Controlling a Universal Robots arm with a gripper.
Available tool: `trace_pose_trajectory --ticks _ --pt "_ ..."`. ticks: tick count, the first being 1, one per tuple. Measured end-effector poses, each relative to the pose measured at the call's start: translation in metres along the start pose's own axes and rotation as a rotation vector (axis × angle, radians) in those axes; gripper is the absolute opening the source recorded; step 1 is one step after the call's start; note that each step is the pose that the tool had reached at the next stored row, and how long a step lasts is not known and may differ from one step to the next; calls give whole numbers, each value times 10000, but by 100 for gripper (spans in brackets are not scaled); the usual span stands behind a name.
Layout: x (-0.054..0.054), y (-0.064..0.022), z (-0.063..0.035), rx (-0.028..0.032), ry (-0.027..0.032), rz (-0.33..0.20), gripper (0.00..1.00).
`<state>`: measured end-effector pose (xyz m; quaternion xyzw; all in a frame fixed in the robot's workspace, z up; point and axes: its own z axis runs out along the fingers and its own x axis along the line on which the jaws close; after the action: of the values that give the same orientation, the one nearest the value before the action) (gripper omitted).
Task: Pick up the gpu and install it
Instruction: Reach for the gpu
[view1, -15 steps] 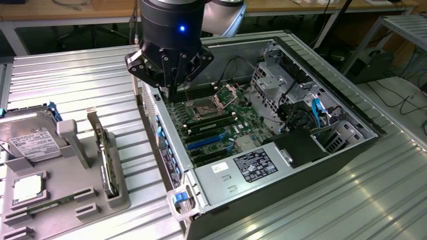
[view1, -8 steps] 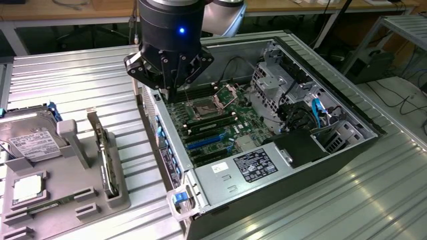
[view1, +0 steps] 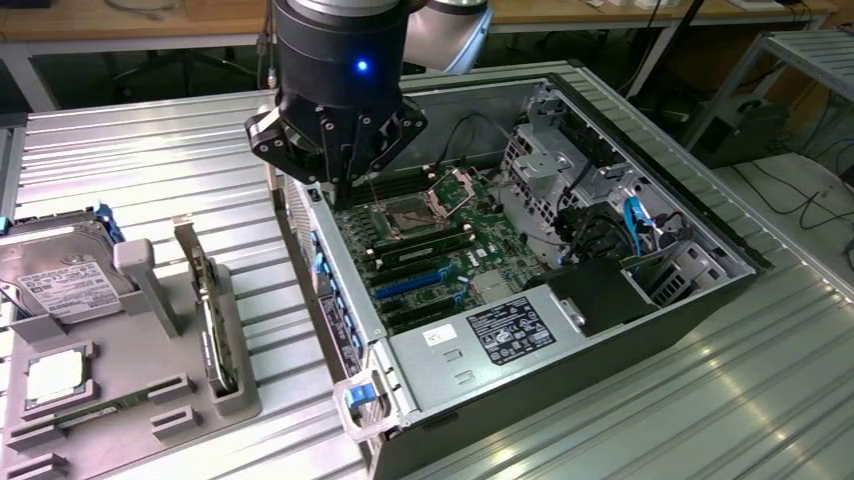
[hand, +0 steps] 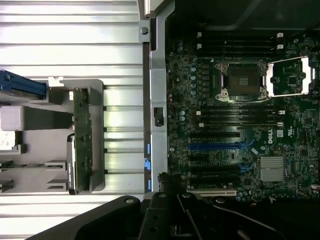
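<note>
1. Standing on its thin edge, the gpu (view1: 218, 340) sits in a slot of the gray holder (view1: 120, 370). The slot keeps it upright, and I think that is so something can grab it from above. Its top edge is free, and its silver end piece sticks up at the far end.
2. From the wrist view, the gpu (hand: 82, 140) looks like a thin green strip, because the camera looks down on its edge.
3. Other parts rest in the same holder. The hard drive (view1: 60, 280) with its white label is at the back. A square chip (view1: 56, 375) and a thin green stick (view1: 100, 410) lie flat near the front. Each has its own spot, so nothing bumps or slides.
4. The holder lies on a ribbed metal table (view1: 134, 160), just beside the open computer case (view1: 694, 180).
5. The case lies on its side with its cover off, so the green board (view1: 427, 260) inside faces up. The long blue and black slots (view1: 407, 285) on that board are bare, so the gpu is not yet put in.
6. The gripper (view1: 334, 180) hangs over the near wall of the case, above the edge of the board.
7. The gpu is apart from the gripper, toward the exterior view's left and closer to that camera. A strip of table and the case wall lie between them.
8. The gripper does not touch the gpu. It is clenched.
</note>
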<state>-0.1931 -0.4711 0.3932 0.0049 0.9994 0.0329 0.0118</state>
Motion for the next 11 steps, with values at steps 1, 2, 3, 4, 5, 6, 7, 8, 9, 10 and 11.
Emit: trace_pose_trajectory --ticks 1,2,3,4,5,6,7,8,9,10,11 --pt "1 -6 -1 0 0 -3 11" --pt "3 -13 -1 -1 0 -6 11" --pt "6 -20 -2 -2 1 -8 11" --pt "8 -27 -2 -2 1 -10 11" --pt "15 -50 -4 -6 1 -19 11" --pt "18 -56 -4 -6 1 -21 11" --pt "20 -60 -5 -6 2 -22 11" --pt "22 -67 -5 -6 2 -26 11" --pt "24 -73 -5 -7 1 -27 11" --pt "25 -80 -6 -7 1 -31 11" --pt "28 -88 -6 -8 2 -33 11"
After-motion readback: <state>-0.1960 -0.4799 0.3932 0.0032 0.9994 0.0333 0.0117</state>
